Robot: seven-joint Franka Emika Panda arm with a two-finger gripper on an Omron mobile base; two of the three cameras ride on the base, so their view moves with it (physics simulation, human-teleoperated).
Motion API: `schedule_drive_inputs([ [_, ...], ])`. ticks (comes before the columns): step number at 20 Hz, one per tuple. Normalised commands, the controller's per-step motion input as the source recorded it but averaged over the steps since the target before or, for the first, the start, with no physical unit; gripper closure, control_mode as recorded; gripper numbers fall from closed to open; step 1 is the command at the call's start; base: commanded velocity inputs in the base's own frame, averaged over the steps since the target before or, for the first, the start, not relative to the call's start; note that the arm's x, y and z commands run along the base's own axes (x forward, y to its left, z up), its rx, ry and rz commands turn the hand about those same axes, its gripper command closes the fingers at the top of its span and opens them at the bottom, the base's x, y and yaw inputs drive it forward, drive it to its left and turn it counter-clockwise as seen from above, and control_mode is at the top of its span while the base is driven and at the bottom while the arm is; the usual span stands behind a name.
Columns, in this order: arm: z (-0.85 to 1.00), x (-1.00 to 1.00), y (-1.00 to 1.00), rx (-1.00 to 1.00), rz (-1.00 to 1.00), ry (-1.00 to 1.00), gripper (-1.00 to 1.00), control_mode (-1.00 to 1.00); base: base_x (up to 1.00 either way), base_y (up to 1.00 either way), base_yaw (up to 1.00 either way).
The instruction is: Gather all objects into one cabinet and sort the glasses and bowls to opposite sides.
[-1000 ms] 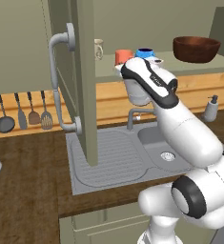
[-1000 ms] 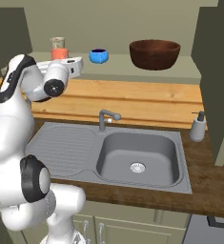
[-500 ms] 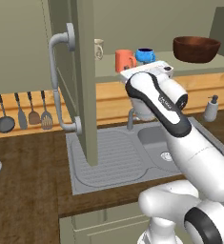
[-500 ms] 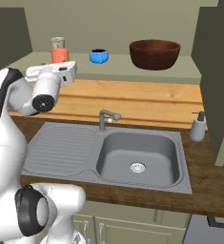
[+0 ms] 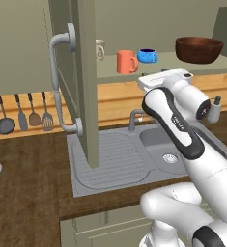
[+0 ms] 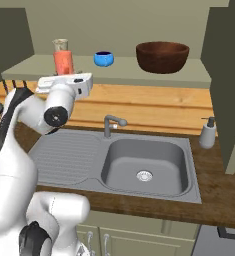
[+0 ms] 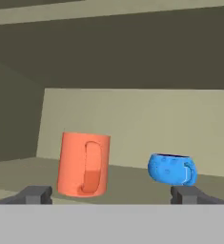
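The gripper [image 7: 111,194] was wide open and held nothing. The orange mug [image 7: 83,164] and blue cup [image 7: 172,168] stood on the cabinet shelf [image 5: 134,72]. Moving in crooked, a finger might have knocked the mug over.

Upright on the cabinet shelf [image 5: 158,71]: beige cup [image 5: 100,48], orange-red mug [image 5: 126,61], blue cup [image 5: 147,56], brown bowl [image 5: 199,49].

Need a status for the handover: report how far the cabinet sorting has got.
Done: orange-red mug, beige cup, blue cup and brown bowl all stand on the cabinet shelf, bowl far right. In hand: nothing; the open gripper faces the mug. Left: apparently grouping the cups leftward, away from the bowl.
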Motion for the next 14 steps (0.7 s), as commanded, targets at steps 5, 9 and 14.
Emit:
schedule_drive_inputs([
  [5,0.49,-0.65,-0.49,-0.15,0.00,0.41,-1.00,-1.00,0.00,0.00,0.00],
  [9,0.53,-0.40,-0.39,-0.13,0.00,0.44,-1.00,-1.00,0.00,0.00,0.00],
  [14,0.11,-0.09,-0.05,-0.17,0.00,0.30,-1.00,-1.00,0.00,0.00,0.00],
])
